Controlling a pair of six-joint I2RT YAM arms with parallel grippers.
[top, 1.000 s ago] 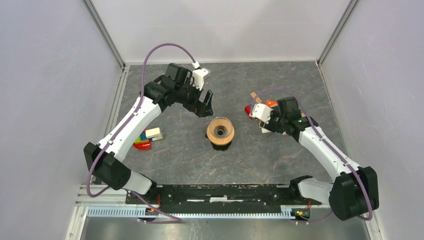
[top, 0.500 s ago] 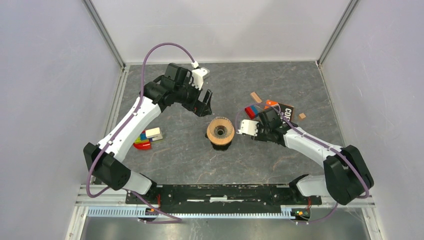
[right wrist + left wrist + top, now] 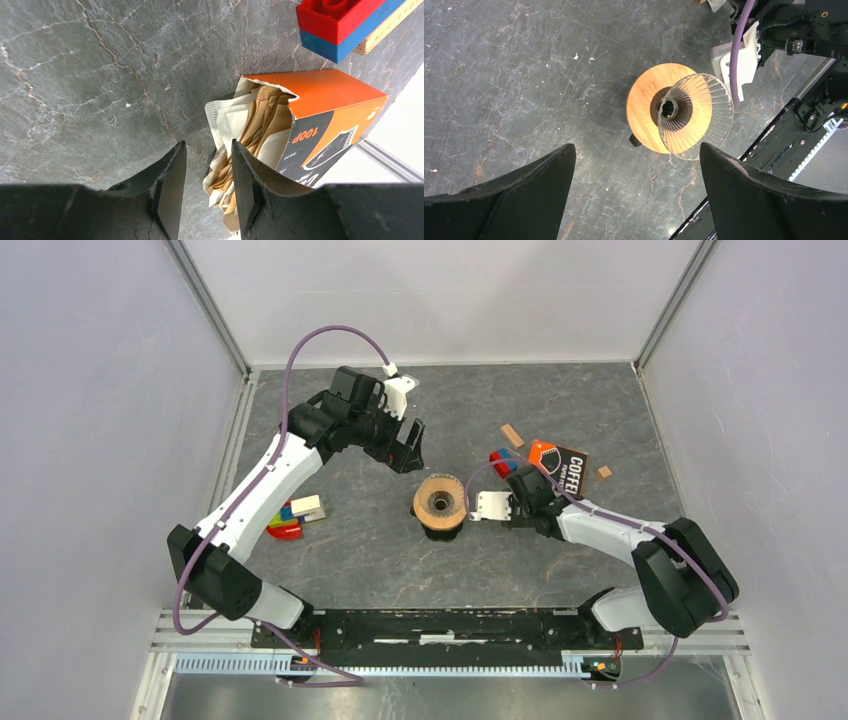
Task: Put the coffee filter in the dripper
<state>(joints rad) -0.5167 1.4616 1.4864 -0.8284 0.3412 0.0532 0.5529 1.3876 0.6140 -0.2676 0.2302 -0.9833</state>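
Note:
The dripper (image 3: pixel 440 500), a clear ribbed glass cone on a light-brown wooden ring, stands mid-table on a dark base; it also shows in the left wrist view (image 3: pixel 696 117). No puffed-open coffee filter shows. Flat white and brown paper filters (image 3: pixel 227 117) stick out of an orange and black box (image 3: pixel 325 100), which lies at the right (image 3: pixel 562 462). My right gripper (image 3: pixel 527 482) (image 3: pixel 207 145) is low over the table just in front of those filters, jaws a narrow gap apart, nothing between them. My left gripper (image 3: pixel 410 455) (image 3: pixel 636 150) hangs wide open and empty behind the dripper.
A red and blue brick (image 3: pixel 503 462) (image 3: pixel 345 20) lies next to the box. One wooden block lies behind it, another to its right. Coloured bricks (image 3: pixel 295 515) lie at the left. Walls close in the table on three sides.
My right arm has come down low over the table, uncovering the filter box. The left arm and the dripper have not moved.

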